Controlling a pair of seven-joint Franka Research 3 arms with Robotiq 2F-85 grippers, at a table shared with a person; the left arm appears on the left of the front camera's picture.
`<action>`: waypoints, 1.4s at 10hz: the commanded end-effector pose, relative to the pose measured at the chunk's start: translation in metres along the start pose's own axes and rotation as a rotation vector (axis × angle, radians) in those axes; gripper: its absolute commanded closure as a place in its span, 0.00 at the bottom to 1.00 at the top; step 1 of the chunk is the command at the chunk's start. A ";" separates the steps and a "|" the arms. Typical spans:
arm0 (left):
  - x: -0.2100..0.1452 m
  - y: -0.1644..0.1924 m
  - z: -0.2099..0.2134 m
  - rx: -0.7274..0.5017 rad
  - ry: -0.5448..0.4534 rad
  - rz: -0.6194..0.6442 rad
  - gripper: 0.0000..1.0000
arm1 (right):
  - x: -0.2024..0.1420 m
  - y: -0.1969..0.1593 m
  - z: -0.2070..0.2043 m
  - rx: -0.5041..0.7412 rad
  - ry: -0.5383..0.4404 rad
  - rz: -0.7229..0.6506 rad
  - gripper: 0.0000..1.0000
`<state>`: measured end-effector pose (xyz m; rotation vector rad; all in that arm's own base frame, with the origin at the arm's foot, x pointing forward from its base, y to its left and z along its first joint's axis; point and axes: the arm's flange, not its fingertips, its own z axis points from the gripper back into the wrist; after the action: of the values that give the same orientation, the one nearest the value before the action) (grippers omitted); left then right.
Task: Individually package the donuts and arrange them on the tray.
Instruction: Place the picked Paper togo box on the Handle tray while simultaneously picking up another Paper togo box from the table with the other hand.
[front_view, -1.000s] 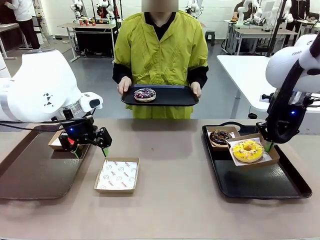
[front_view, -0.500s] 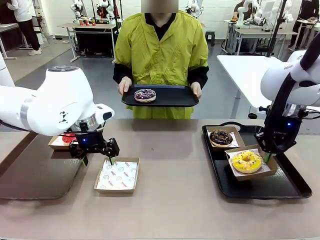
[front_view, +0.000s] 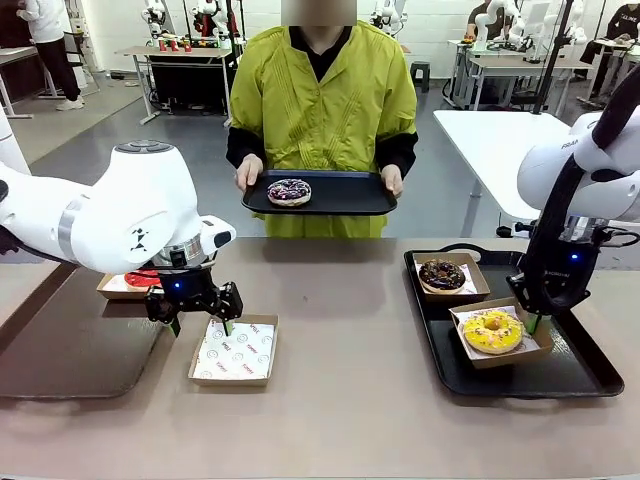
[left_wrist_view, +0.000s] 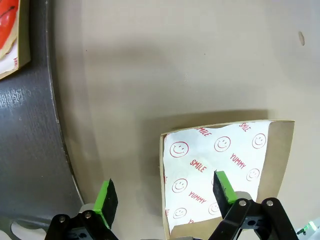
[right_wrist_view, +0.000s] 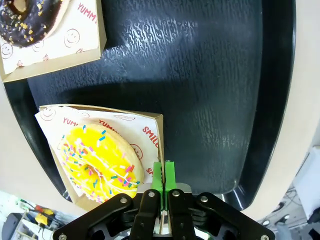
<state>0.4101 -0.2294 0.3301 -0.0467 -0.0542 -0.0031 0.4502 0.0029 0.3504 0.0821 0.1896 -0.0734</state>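
The left gripper (front_view: 200, 326) is seen in the front view low over the bench (front_view: 340, 400), at the far-left corner of an empty paper-lined box (front_view: 234, 351); its jaws are spread, and the left wrist view makes plain what the front view leaves unclear, that one green pad (left_wrist_view: 223, 186) is inside the box over the printed paper while the other is outside it, so that the box wall lies between the jaws, ungrasped. A strip of the red donut (left_wrist_view: 8, 20) in its own box is caught beyond the jaws in that wrist view, on the empty tray (front_view: 60, 350). The right gripper (right_wrist_view: 162, 177) is shown in its wrist view with the jaws pressed together on the wall of the box (right_wrist_view: 152, 132) carrying the yellow donut (right_wrist_view: 100, 162). The chocolate donut (right_wrist_view: 27, 17) is seen boxed farther ahead of the jaws on the same black tray (right_wrist_view: 210, 100). The purple donut (front_view: 288, 190) lies on a tray held by the person (front_view: 320, 100), well beyond both jaws.
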 end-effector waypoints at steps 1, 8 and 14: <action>0.003 -0.008 -0.005 0.019 0.007 0.024 0.00 | 0.004 -0.002 -0.001 0.009 -0.008 0.011 0.98; 0.007 -0.007 -0.002 -0.025 0.058 0.021 1.00 | 0.005 -0.003 -0.002 0.019 0.025 0.023 0.00; 0.009 -0.006 0.000 -0.027 0.081 0.024 1.00 | 0.004 -0.004 0.002 0.036 0.020 0.022 0.00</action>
<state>0.4167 -0.2335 0.3288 -0.0596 0.0034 0.0213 0.4521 0.0003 0.3483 0.0874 0.1988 -0.0710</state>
